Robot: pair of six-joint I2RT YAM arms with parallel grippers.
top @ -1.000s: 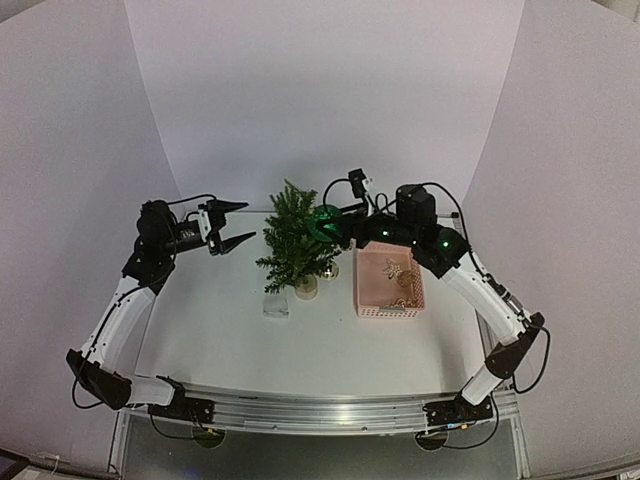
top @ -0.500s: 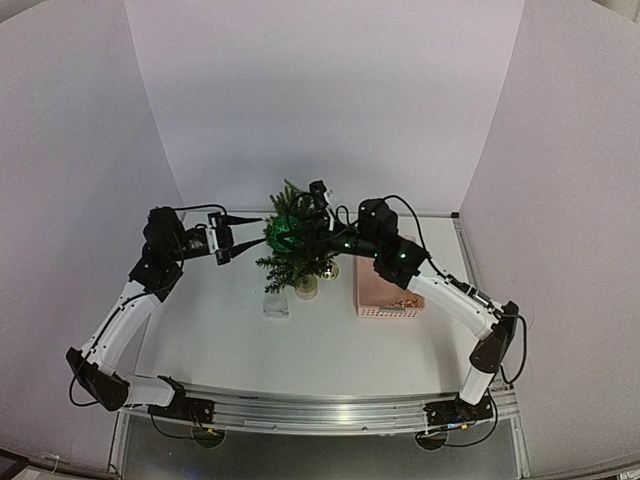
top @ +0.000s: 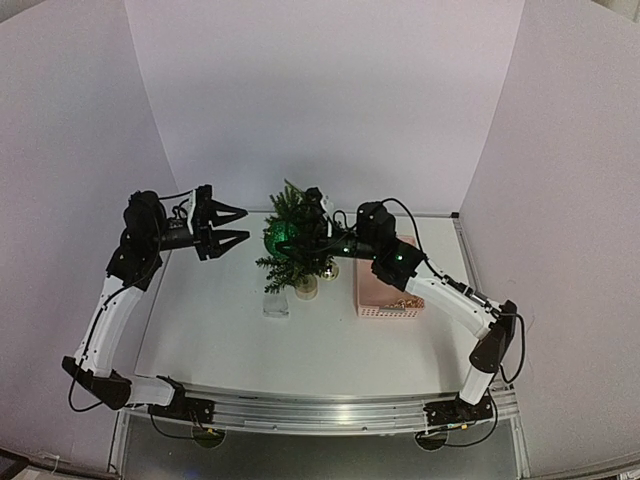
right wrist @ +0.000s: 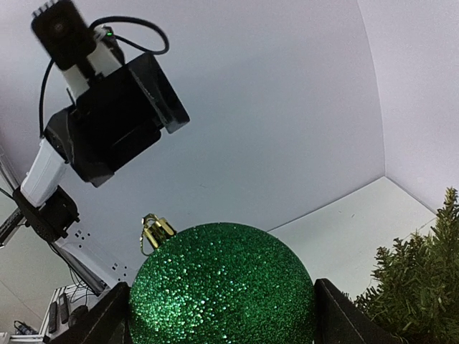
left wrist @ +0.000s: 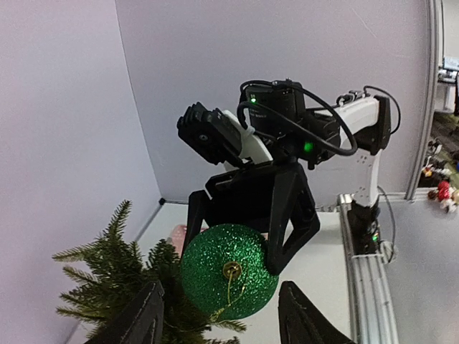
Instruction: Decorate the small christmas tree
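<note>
The small christmas tree (top: 298,248) stands on its tan base (top: 306,288) at the middle back of the table. My right gripper (top: 284,240) is shut on a glittery green ball ornament (top: 275,238) with a gold cap and loop, and holds it against the tree's left side. The right wrist view shows the ball (right wrist: 222,287) between its fingers, with the tree (right wrist: 423,287) at the right. My left gripper (top: 240,226) is open and empty, just left of the ball. In the left wrist view the ball (left wrist: 228,271) hangs facing my open left gripper (left wrist: 222,322), beside the branches (left wrist: 115,265).
A pink plastic basket (top: 366,296) holding gold ornaments sits right of the tree, partly under my right arm. A small clear object (top: 275,304) lies in front of the tree. A gold ball (top: 330,270) sits by the tree's base.
My right arm has swung left from above the basket, carrying the green ball to the tree's left side. My left gripper first reached toward the tree, then drew back left and up, still open.
</note>
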